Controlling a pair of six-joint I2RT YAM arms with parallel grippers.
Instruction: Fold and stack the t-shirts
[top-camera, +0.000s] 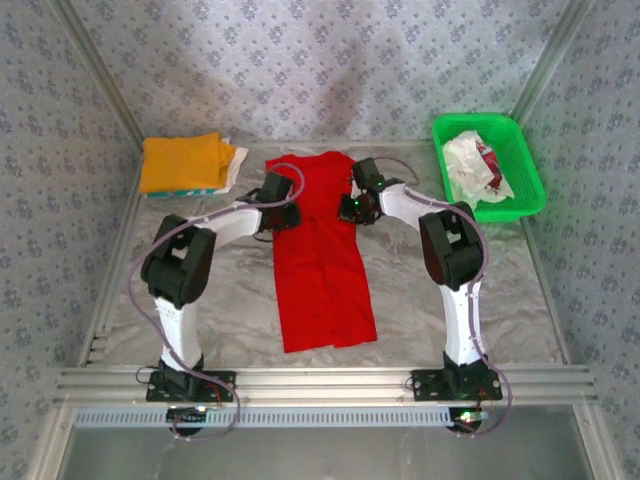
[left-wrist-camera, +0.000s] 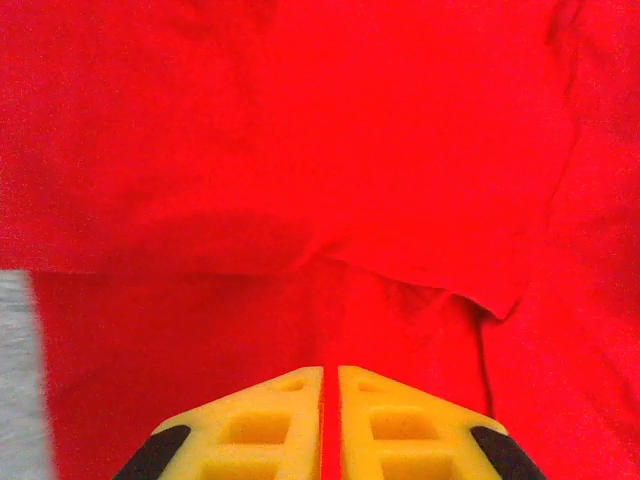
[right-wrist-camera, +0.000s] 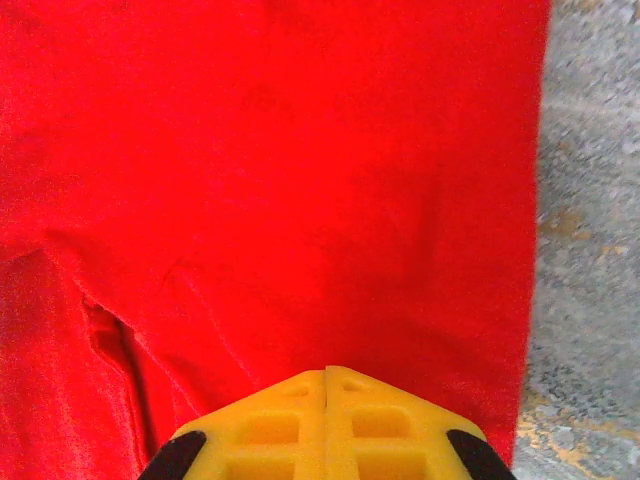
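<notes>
Red t-shirt (top-camera: 320, 270): lay flat in the middle of the table (top-camera: 420, 310), folded lengthwise into a long narrow strip running from the far side toward the arm bases; its near end sat slightly to the right of its far end.
Folds: in the left wrist view one layer of red cloth lay over another, with a corner of the top layer pointing down to the right.
Left gripper (top-camera: 287, 213): sat at the left edge of the strip's far half, low over the cloth.
Left fingers (left-wrist-camera: 280, 410): were drawn together to a thin slit with red showing in it; whether cloth was pinched there could not be told.
Right gripper (top-camera: 350, 208): sat at the right edge of the strip's far half, across from the left one.
Right fingers (right-wrist-camera: 380, 420): were pressed fully together with no gap, over the red cloth near its straight right edge; bare table showed just beyond that edge.
Stack: an orange-yellow t-shirt (top-camera: 180, 160) lay folded on top at the far left of the table, with teal and white edges showing beneath it; well apart from the red shirt.
Green mesh basket (top-camera: 510, 212): stood at the far right.
White t-shirt with red marks (top-camera: 472, 165): lay crumpled inside the basket.
</notes>
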